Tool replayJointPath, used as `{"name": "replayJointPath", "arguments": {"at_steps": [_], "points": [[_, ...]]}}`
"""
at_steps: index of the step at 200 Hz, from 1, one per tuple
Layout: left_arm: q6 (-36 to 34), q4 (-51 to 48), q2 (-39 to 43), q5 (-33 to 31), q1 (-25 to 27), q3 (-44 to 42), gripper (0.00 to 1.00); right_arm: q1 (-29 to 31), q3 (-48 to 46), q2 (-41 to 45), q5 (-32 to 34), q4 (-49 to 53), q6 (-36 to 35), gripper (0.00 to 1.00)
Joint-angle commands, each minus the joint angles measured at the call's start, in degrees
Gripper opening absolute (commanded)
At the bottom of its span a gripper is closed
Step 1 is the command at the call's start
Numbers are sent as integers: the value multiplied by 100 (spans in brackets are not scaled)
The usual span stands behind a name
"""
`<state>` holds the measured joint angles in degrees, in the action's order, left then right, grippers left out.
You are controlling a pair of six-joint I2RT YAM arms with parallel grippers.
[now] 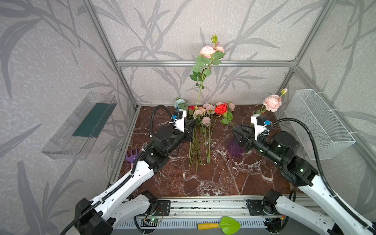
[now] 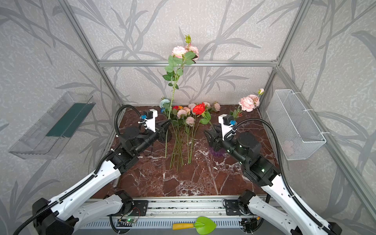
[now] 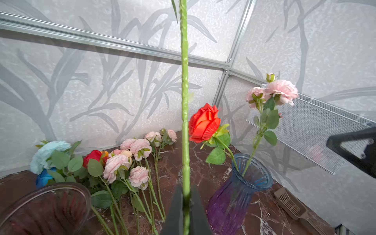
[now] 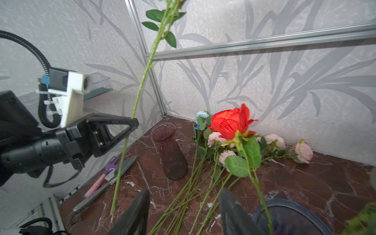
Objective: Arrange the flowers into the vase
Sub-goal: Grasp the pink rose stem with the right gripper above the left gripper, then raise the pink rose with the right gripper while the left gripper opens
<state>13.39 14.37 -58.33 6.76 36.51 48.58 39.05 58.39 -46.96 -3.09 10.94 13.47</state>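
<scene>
My left gripper [image 1: 193,124] [image 2: 167,124] [image 3: 186,195] is shut on the green stem [image 3: 184,101] [image 4: 140,89] of a tall pink flower [image 1: 207,51] [image 2: 180,51], held upright above the table. The purple-and-blue vase [image 1: 234,149] [image 3: 234,199] [image 4: 289,221] holds a red rose [image 1: 221,108] [image 4: 230,122] and a pink flower [image 1: 272,102] [image 3: 280,93]. My right gripper [image 1: 237,132] [image 2: 211,132] [image 4: 184,203] stands open just beside the vase, with nothing between its fingers. Several more flowers [image 1: 203,122] [image 3: 126,162] lie in a pile at the back of the table.
A dark empty vase [image 4: 169,152] [image 3: 46,203] stands by my left gripper. A purple rake [image 1: 131,155] and a knife [image 4: 105,183] lie at the left edge. On the right wall hangs a wire basket [image 1: 319,122], on the left a clear shelf [image 1: 81,126]. A green trowel [image 1: 223,224] lies in front.
</scene>
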Motion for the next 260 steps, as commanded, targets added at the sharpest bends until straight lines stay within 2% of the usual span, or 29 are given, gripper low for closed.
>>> {"name": "replayJointPath", "arguments": {"at_steps": [1,34,67,112,170,190,240,260], "points": [[-181,758,238,274,190,-195,0,3,470,-459,-837,-623,386,56],[-385,857,397,-3,636,-462,0,-2,792,-1154,-1077,-1201,838,58],[-502,848,395,-101,980,-519,0,-2,1020,-1662,-1004,-1600,1122,59],[-645,742,354,-239,1178,-508,0,-2,1193,-1878,-1156,-1750,1253,54],[-663,728,331,-259,1217,-515,0,3,1240,-1997,-1240,-1815,1327,38],[-696,681,317,-252,1226,-490,0,-2,1328,-2120,-1460,-1854,1396,37],[-770,642,377,-371,1236,-484,0,-2,1375,-2168,-1835,-2078,1579,10],[-768,611,375,-382,1236,-476,0,0,1372,-2135,-1844,-2071,1580,5]]}}
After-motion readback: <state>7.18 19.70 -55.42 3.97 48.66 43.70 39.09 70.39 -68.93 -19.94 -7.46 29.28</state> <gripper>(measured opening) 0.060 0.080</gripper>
